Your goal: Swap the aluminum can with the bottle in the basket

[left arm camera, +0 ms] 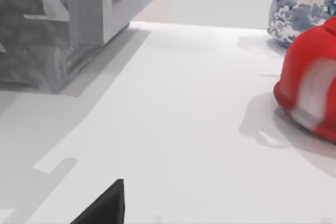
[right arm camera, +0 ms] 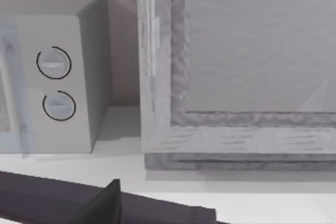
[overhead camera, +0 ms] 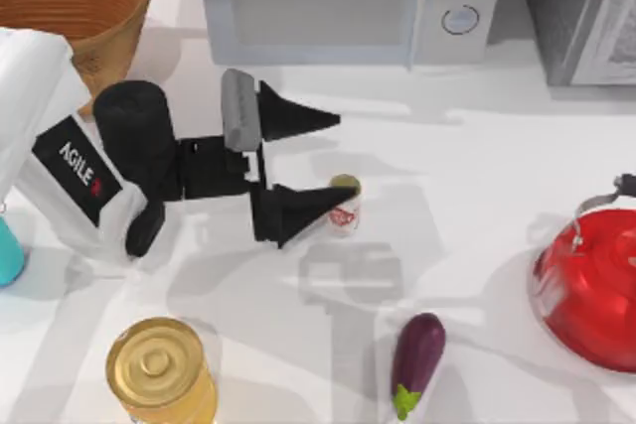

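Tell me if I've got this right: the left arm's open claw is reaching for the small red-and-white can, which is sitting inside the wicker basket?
Not quite. In the top view the aluminum can stands on the table, beside the left gripper, well away from the basket. The gripper is open.

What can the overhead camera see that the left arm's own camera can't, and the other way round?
Only the top view has the whole left pincer, open, one finger beside the small can, plus the basket, the big gold can, the eggplant and the teal bottle at the left edge. Only the left wrist view has a blue-and-white jar behind the kettle. Both share the red kettle and the white table.
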You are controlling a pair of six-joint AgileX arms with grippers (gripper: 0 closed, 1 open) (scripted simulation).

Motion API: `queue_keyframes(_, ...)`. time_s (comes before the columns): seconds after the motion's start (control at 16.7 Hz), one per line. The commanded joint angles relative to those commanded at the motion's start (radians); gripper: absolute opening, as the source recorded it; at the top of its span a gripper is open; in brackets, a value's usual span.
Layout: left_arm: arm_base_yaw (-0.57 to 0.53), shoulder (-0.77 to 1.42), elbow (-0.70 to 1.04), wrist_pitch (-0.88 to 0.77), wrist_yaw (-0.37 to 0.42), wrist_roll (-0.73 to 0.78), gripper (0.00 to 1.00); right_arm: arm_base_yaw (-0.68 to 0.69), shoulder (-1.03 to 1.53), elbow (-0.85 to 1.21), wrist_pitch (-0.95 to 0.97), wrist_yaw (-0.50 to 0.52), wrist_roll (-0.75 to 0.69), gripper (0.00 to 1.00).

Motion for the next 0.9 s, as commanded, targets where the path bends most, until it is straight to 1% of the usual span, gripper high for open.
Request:
queue_keyframes(0.12,0.032,-0.135,-0.063,-0.09,-0.077,-0.002,1.0,0.0,0.0,0.0,0.0,0.0,0.0,1.0)
queue_keyframes(0.3,0.087,-0.411,-0.182,-0.257,-0.222,-0.005,1.0,0.0,0.0,0.0,0.0,0.0,0.0,1.0)
queue_keyframes(0.9,0.251,-1.585,-0.636,-0.878,-0.785,-0.01,1.0,0.0,0.0,0.0,0.0,0.0,0.0,1.0)
